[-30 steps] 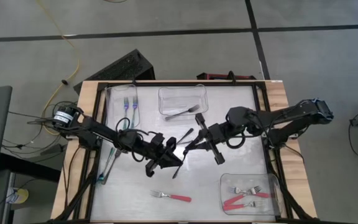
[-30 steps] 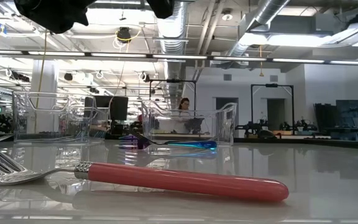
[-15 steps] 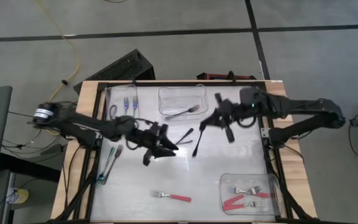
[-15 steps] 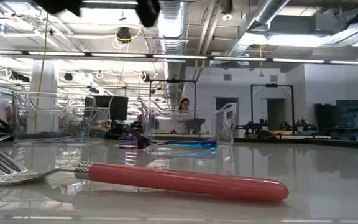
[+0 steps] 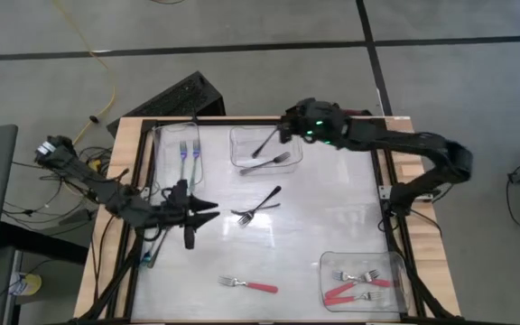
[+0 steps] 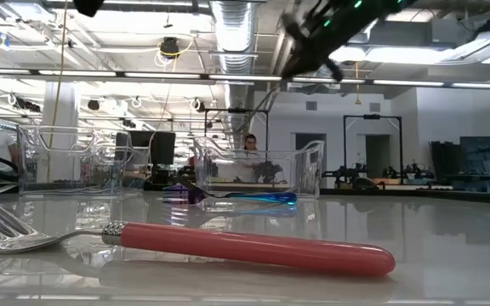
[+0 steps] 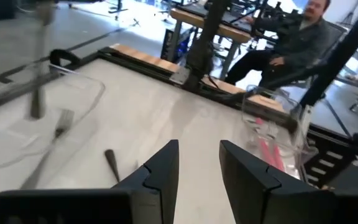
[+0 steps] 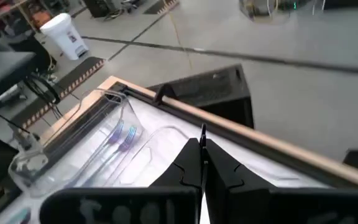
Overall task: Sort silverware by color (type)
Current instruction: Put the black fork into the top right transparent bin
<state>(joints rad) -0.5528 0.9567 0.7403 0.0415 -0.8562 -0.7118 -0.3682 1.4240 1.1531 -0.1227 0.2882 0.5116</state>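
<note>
My right gripper (image 5: 283,135) is over the far middle clear tub (image 5: 237,149), shut on a black-handled fork (image 5: 265,145). Another black fork (image 5: 265,164) lies inside that tub, and two more (image 5: 258,205) lie on the table's middle. My left gripper (image 5: 208,209) hangs open near the left edge with nothing between its fingers (image 7: 160,171). Blue forks (image 5: 188,151) lie in the far left tub, a teal one and a grey-handled one by the left edge. A red fork (image 5: 249,285) lies at the front, and more red forks (image 5: 357,282) are in the near right tub. My right gripper pinches the black fork near one end between its two shut fingers (image 8: 191,163); a thin sliver of the fork (image 8: 202,134) sticks out past the fingertips. The dark handle (image 5: 260,150) slants down from the fingers, lifted clear, over the tub.
Clear tubs stand at the far left (image 5: 165,135), far middle and near right (image 5: 395,271). Between them the table's middle is open surface. A person (image 7: 309,31) sits beyond the table in the left wrist view.
My right gripper has carried a black fork from above the table's middle down and toward the far edge, and now holds it over the middle tub; its wrist has turned. My left gripper has drawn back toward the table's left edge. Two black forks stay at the middle.
</note>
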